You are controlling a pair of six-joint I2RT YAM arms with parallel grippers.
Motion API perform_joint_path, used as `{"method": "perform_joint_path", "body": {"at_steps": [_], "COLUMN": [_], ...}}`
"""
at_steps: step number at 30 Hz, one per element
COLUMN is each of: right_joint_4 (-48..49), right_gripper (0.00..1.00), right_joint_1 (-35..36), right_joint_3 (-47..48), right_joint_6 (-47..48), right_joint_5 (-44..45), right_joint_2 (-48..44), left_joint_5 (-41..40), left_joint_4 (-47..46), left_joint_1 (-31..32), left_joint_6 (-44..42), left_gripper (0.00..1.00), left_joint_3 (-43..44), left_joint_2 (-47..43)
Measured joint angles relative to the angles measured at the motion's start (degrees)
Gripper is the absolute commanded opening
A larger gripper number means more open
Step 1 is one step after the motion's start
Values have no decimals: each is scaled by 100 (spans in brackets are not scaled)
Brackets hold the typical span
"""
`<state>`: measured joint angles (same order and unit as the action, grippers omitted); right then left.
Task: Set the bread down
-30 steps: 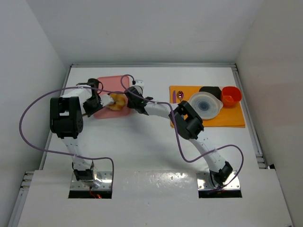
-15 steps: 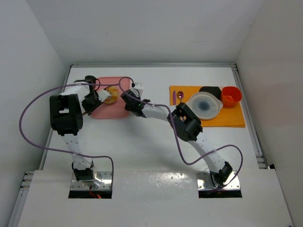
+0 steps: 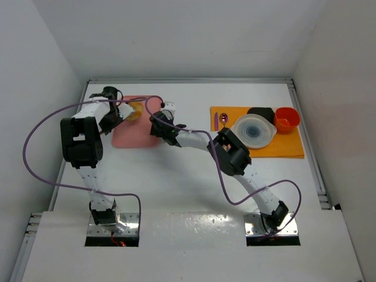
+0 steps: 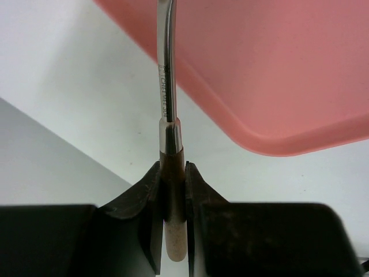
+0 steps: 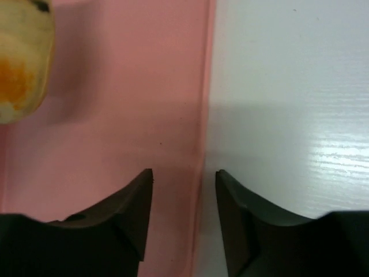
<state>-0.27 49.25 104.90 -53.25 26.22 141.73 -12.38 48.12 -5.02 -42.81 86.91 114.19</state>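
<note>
Toward the far left corner of the desk [image 3: 176, 176], the left fingers [image 4: 153, 213] are clamped on the brown handle of a metal-shafted tool [image 4: 168, 86] that reaches over the pink tray [image 3: 138, 132]. The bread [image 3: 134, 110] is over the tray's far left corner; whether it rests on tray or tool cannot be told. At the tray's right edge the right fingers [image 5: 137, 202] stand apart, straddling the rim, gripping nothing. Near the far right corner an orange mat [image 3: 288, 147] carries a white lidded bowl [image 3: 255, 130] and a red cup [image 3: 286, 118].
</note>
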Motion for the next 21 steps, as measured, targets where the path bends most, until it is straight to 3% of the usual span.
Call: {"method": "perform_joint_path", "body": {"at_steps": [4, 8, 15, 21], "right_joint_4": [321, 597, 1019, 433], "right_gripper": [65, 70, 73, 73], "right_joint_1": [-48, -201, -1034, -2140], "right_joint_3": [-299, -1360, -3735, -4972], "right_joint_6": [551, 970, 1827, 2240], "right_joint_5": [-127, -260, -420, -610], "right_joint_2": [-155, -944, -3707, -6057], "left_joint_5": [-138, -273, -345, -275], "left_joint_4": [2, 24, 330, 704], "left_joint_1": [50, 236, 1071, 1917], "left_joint_6": [0, 0, 131, 505], "left_gripper": [0, 0, 0, 0], "left_joint_3": [74, 144, 599, 1655], "left_joint_2": [-11, -85, -214, 63]}}
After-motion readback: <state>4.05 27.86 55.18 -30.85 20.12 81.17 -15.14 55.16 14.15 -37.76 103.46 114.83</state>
